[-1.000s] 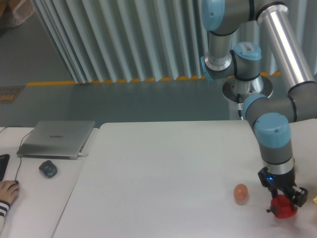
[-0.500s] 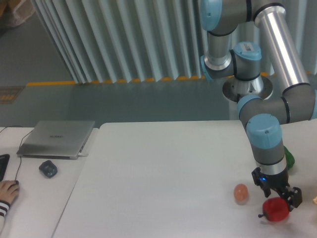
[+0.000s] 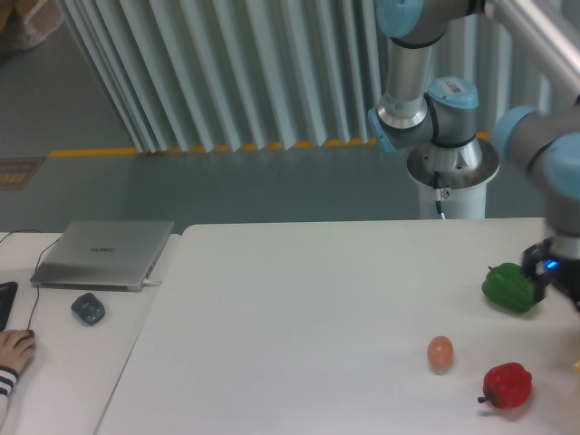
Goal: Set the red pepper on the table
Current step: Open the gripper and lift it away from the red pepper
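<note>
Gripper (image 3: pixel 564 283): at right frame edge, partly cut off; opening impossible to tell.
Green pepper (image 3: pixel 509 288): on table, well below gripper's height.
Red pepper (image 3: pixel 507 385): below gripper, apart, resting on table (image 3: pixel 299 335).
Egg-shaped thing (image 3: pixel 440 352): beyond red pepper, farther from gripper.

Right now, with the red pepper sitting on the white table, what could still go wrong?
1. The red pepper lies on its side near the front edge of the table, stem pointing left; being lobed and rounded, it might roll.
2. The pincer sits at the right frame edge much higher than the green pepper; a sideways move lower down could knock it.
3. The small orange egg-shaped thing stands close to the red pepper and could be bumped if that rolls.
</note>
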{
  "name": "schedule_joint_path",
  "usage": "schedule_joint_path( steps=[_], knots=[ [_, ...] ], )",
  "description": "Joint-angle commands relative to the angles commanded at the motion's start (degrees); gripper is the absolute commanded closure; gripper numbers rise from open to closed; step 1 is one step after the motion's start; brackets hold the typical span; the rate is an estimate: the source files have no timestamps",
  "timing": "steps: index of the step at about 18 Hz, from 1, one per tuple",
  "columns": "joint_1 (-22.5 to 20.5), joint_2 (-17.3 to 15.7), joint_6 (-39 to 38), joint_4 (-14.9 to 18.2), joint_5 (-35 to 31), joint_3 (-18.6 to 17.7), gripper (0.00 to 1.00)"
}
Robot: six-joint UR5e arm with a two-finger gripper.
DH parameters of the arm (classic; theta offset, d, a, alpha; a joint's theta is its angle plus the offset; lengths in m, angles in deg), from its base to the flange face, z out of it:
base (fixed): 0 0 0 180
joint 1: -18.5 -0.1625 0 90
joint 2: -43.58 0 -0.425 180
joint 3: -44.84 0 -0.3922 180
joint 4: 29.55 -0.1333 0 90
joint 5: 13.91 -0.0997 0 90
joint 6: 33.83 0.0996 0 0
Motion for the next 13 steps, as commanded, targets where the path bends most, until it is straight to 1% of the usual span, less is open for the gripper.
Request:
schedule_joint_path(
  steps=[3, 13],
  knots=[
    [0.17, 0.35, 0.01, -0.26, -1.76, 0.09, 0.0],
    [0.09, 0.7, 0.1, -0.53, 0.08, -0.26, 0.0]
  ],
)
